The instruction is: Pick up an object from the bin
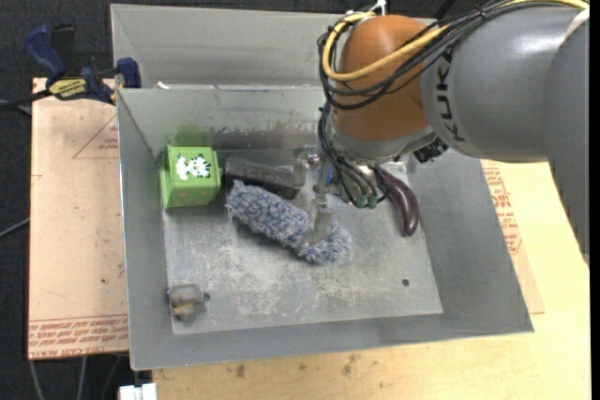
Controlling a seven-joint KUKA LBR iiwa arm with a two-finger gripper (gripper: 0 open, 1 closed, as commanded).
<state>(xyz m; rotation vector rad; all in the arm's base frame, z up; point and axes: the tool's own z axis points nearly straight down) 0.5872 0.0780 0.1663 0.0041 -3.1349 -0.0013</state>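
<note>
Camera view, fuzzy blue roll (267, 213), axis upper-left to lower-right, end perhaps curled

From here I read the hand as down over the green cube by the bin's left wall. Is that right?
Not quite. The camera view shows the hand down over the fuzzy blue-grey roll in the middle of the bin, near that roll's right end. The green cube does stand by the left wall, but it is apart from the hand.

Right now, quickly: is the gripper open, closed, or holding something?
Gripper: cannot be told whether open or closed. It is low over the fuzzy blue-grey rolled cloth in the middle of the grey metal bin.
</note>
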